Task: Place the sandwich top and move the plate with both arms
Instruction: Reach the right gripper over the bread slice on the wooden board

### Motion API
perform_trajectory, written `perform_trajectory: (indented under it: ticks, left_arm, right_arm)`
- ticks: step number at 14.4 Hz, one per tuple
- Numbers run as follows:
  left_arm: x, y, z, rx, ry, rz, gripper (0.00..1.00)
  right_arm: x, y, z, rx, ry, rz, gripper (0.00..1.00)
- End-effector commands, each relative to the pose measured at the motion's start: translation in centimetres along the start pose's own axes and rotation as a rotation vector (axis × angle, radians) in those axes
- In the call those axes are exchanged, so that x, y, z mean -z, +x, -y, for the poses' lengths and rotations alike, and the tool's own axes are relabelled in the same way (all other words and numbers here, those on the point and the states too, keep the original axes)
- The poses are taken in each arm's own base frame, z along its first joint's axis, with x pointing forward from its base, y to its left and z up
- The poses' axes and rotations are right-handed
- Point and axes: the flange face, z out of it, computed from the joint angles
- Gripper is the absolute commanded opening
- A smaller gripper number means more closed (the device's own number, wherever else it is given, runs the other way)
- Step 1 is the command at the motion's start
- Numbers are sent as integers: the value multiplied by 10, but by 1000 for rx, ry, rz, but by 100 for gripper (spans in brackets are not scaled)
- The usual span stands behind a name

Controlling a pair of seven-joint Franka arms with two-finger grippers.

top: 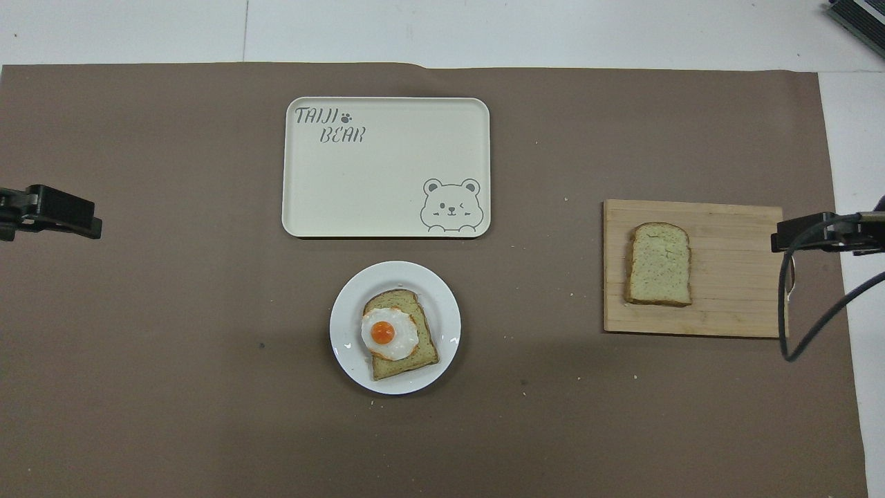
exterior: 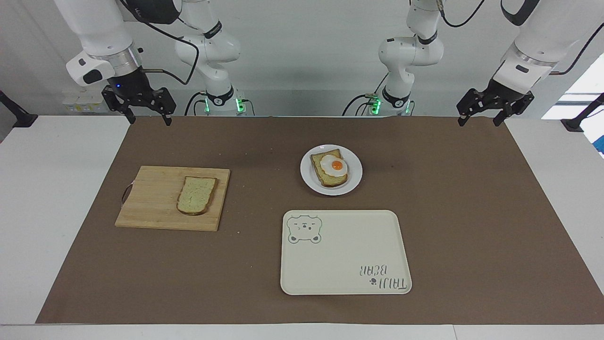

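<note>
The sandwich top [exterior: 197,195] is a pale speckled slice lying flat on a wooden cutting board [exterior: 151,198]; it also shows in the overhead view [top: 659,263]. The white plate [exterior: 355,175] sits mid-table and holds a toasted slice with a fried egg [exterior: 331,168]; the plate also shows from above [top: 346,325]. My right gripper [exterior: 149,118] is open and empty, raised over the mat's edge at the right arm's end, above the board's outer edge in the overhead view [top: 809,232]. My left gripper [exterior: 477,120] is open and empty, and waits raised at the left arm's end.
A cream tray with a bear drawing [exterior: 344,255] lies farther from the robots than the plate. The cutting board [top: 733,277] lies toward the right arm's end. A brown mat [exterior: 472,212] covers the table.
</note>
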Motion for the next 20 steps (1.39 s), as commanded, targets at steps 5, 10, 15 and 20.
perform_trajectory:
  ticks: [5,10,15,20]
  left_arm:
    - [2,-5,3,12,-9,8,100]
    - [2,-5,3,10,-9,8,100]
    - [2,-5,3,11,-7,8,100]
    - [2,-5,3,11,-7,8,100]
  right_arm:
    - [-48,-1,-29,55,23,8,100]
    - [-81,2,-35,56,25,6,100]
    - [-133,11,-30,65,28,24,100]
    - [-199,14,-18,79,34,4,100]
